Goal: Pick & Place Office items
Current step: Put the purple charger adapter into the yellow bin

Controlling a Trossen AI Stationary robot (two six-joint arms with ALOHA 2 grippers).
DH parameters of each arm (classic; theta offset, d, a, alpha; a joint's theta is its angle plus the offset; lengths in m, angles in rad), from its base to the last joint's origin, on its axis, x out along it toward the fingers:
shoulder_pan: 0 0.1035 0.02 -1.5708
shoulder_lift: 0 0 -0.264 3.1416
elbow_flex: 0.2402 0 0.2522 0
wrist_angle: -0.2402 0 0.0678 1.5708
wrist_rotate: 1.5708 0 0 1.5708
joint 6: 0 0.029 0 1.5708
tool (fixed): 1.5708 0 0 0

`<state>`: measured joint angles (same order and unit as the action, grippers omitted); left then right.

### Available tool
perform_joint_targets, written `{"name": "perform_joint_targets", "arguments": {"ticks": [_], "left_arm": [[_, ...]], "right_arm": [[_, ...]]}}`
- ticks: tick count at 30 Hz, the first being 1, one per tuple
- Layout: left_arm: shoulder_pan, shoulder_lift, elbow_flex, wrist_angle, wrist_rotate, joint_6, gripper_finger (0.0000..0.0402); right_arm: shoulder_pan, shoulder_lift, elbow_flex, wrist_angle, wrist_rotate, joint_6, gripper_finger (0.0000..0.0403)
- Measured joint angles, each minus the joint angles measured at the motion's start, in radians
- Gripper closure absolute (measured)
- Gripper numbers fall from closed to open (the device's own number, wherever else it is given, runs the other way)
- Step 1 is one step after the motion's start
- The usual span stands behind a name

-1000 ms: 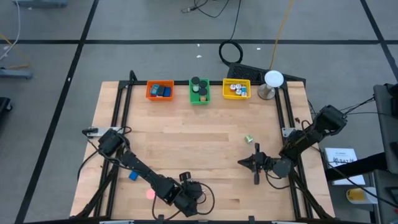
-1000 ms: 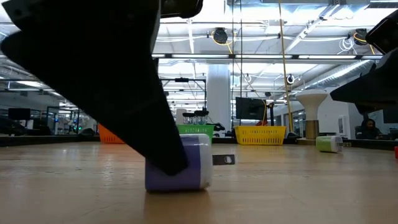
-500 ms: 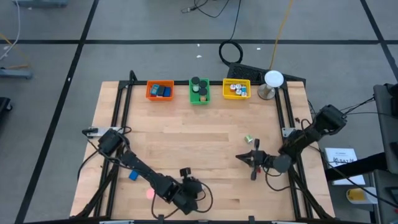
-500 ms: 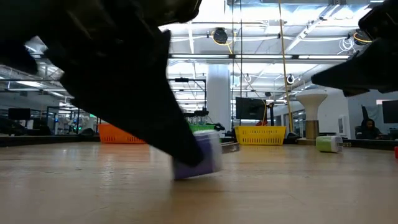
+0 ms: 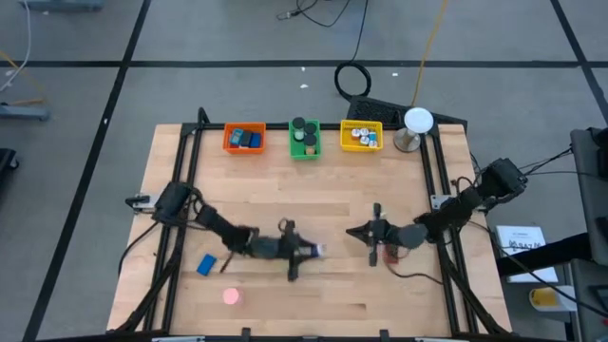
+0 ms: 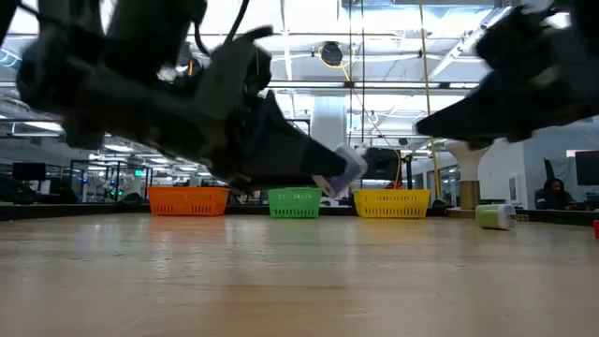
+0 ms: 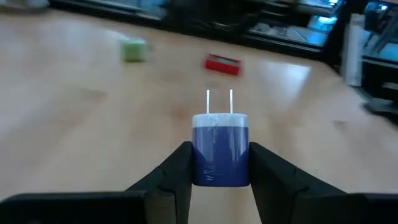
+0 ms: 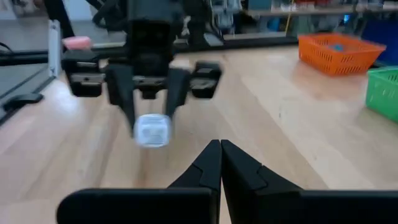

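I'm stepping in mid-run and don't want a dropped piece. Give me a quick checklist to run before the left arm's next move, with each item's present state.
1. Left gripper has the blue-and-white plug between its fingers: ok.
2. Plug lifted off the table: ok.
3. Right gripper shut and empty: ok.
4. The two grippers apart over the table's middle: ok.
5. Orange bin, green bin and yellow bin upright at the far edge: ok.
6. Which bin the plug belongs in: cannot tell.

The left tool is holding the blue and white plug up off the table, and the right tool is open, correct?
Not quite: the right tool is shut, its fingers pressed together in the right wrist view. The rest holds: the left tool grips the blue and white plug, lifted off the table in the low view.
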<state>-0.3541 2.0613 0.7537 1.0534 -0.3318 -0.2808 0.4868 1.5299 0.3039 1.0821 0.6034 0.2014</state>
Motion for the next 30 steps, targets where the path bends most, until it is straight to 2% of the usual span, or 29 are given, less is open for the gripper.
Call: {"name": "perform_joint_targets", "arguments": {"ticks": [4,7,10,14,17,20,25,30], "left_arm": [[0.084,0.002,-0.049,0.121,0.053,0.104,0.0273],[0.127,0.001,-0.051,0.122,0.072,0.166,0.0273],[0.153,0.002,-0.052,0.119,0.064,0.236,0.0273],[0.166,0.002,-0.052,0.116,0.005,0.321,0.0273],[0.16,0.002,-0.051,0.106,-0.079,0.388,0.0273],[0.147,0.002,-0.05,0.109,-0.156,0.459,0.0273],[0.138,0.002,-0.047,0.108,-0.19,0.478,0.0273],[0.135,0.002,-0.047,0.109,-0.204,0.478,0.0273]], "right_arm": [[-0.134,0.0,0.107,-0.206,-0.179,0.118,0.0389],[-0.218,0.0,0.183,-0.364,-0.352,0.208,0.0368],[-0.285,0.0,0.239,-0.47,-0.488,0.29,0.0338],[-0.357,0.0,0.269,-0.567,-0.605,0.495,0.0288],[-0.392,0.0,0.269,-0.573,-0.631,0.667,0.0245],[-0.41,0.0,0.269,-0.564,-0.602,0.774,0.0204],[-0.409,0.0,0.269,-0.508,-0.488,0.834,0.0155],[-0.409,0.023,0.284,-0.459,-0.448,0.84,0.0143]]}}
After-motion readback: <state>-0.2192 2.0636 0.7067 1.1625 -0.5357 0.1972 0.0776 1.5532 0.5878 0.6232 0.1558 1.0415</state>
